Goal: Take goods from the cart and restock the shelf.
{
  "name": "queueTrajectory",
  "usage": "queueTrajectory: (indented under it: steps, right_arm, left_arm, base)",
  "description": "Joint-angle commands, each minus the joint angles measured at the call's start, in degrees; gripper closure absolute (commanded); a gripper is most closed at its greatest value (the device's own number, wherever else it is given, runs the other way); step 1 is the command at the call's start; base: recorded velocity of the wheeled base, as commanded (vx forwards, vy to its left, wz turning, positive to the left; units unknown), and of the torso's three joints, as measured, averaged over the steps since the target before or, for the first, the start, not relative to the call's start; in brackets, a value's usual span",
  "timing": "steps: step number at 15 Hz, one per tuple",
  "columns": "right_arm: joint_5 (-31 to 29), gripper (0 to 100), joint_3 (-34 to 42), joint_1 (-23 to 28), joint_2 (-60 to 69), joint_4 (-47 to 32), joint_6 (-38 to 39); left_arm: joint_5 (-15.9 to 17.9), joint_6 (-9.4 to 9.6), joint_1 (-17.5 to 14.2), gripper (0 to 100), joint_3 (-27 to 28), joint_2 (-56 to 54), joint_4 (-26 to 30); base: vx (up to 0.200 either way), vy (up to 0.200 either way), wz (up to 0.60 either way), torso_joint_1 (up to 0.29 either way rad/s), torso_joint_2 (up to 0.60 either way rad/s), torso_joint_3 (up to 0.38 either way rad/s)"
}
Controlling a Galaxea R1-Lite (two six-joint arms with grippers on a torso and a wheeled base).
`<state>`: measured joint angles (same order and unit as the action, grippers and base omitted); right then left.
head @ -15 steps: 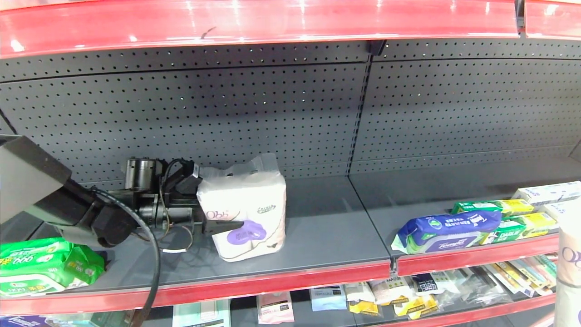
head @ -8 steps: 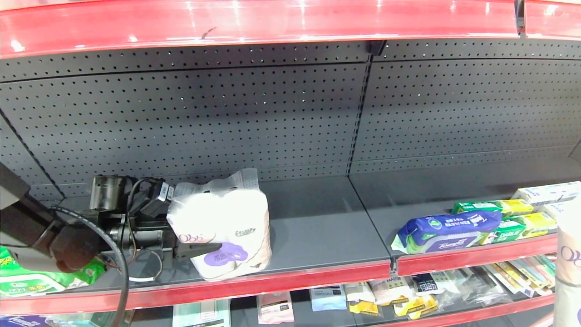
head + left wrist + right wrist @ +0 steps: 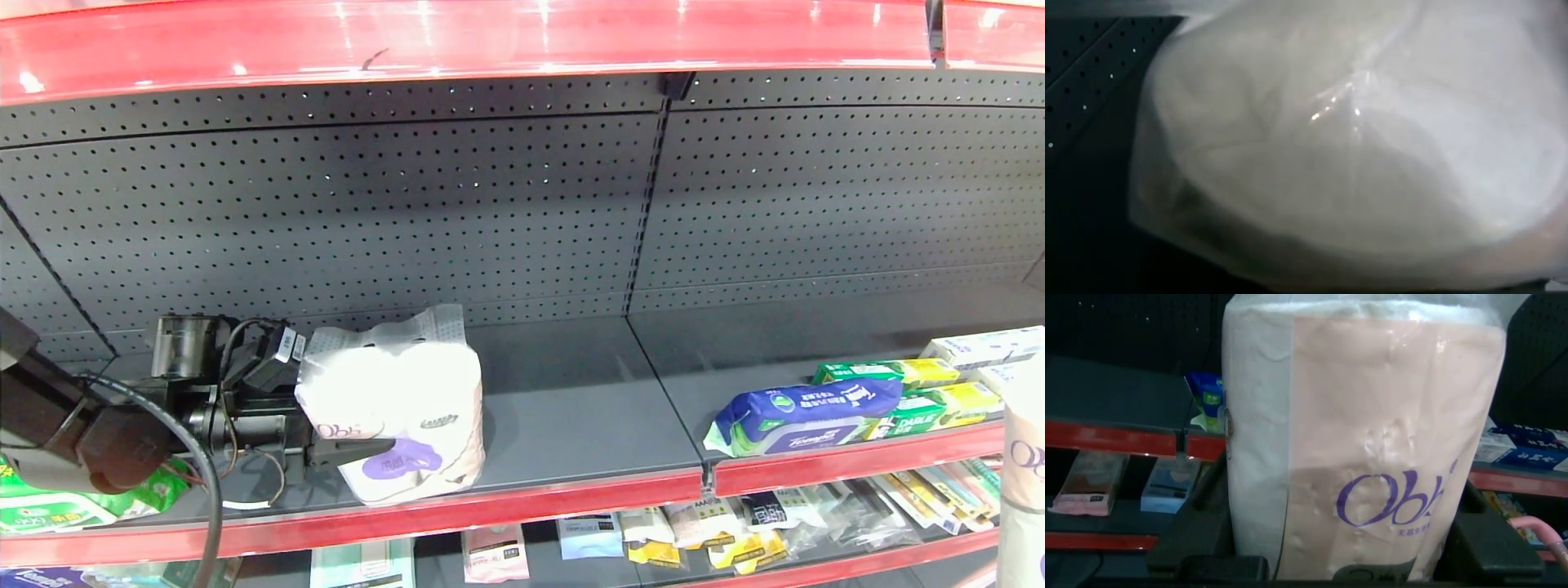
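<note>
At lower left, your left jaws squeeze the paper pack (image 3: 396,420) by the shelf (image 3: 571,416) edge; it could tip off. Right jaws hold a second pack (image 3: 1364,449).

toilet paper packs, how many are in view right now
2. One pack sits on the shelf near its front edge, held by the left gripper. The other pack is in the right gripper, before the shelf's right end. More could be hidden.

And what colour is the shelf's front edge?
The shelf edge is red, clearest in the head view.
</note>
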<state>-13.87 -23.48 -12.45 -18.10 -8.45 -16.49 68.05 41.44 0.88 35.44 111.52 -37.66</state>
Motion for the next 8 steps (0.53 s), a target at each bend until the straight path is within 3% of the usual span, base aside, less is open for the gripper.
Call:
queueTrajectory:
  steps: [1, 4, 8]
  right_arm:
    - [0.0, 100, -0.1, 0.1, 0.0, 0.0, 0.0]
    - [0.0, 100, -0.1, 0.0, 0.0, 0.0, 0.0]
    - [0.0, 100, -0.1, 0.0, 0.0, 0.0, 0.0]
  left_arm:
    - [-0.1, 0.49, 0.0, 100, 0.2, 0.7, 0.0]
    - [-0.1, 3.12, 0.0, 100, -0.1, 2.2, 0.1]
    - [0.2, 2.95, 0.1, 100, -0.4, 2.1, 0.3]
  base:
    - [0.000, 0.000, 0.00, 0.000, 0.00, 0.000]
    - [0.000, 0.000, 0.00, 0.000, 0.00, 0.000]
    - [0.000, 0.000, 0.00, 0.000, 0.00, 0.000]
